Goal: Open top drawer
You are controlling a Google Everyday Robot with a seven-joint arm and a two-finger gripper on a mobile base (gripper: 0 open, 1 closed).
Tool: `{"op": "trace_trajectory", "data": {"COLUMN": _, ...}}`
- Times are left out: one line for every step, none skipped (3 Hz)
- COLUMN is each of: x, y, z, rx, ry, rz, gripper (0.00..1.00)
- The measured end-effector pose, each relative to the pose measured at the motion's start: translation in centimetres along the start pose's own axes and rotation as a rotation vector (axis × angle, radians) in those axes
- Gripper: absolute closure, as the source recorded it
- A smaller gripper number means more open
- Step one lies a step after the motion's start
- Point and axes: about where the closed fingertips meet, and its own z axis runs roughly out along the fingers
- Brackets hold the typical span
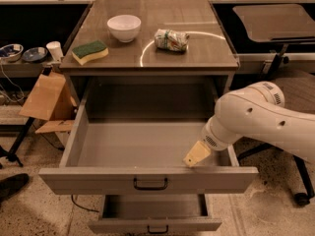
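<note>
The top drawer (147,180) is a large deep grey drawer, pulled far out from the cabinet, and its inside is empty. Its small black bar handle (150,184) sits at the centre of the front panel. My gripper (197,154) has tan tips and hangs just inside the drawer at its right front corner, close behind the front panel. It holds nothing that I can see. The white arm (261,117) reaches in from the right.
A lower drawer (155,225) is also partly open beneath. On the cabinet top (197,53) stand a white bowl (124,27), a green-yellow sponge (90,51) and a crushed can (171,39). A cardboard box (47,100) stands left; an office chair base (300,191) stands right.
</note>
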Motion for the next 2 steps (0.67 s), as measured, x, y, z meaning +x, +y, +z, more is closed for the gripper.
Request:
{"op": "trace_trajectory", "data": {"x": -0.3, "y": -0.14, "z": -0.76, "rx": 0.01, "ry": -0.007, "rz": -0.001, "gripper": 0.0}}
{"op": "trace_trajectory", "data": {"x": -0.79, "y": -0.43, "z": -1.31, "rx": 0.015, "ry": -0.022, "rz": -0.005, "gripper": 0.0}}
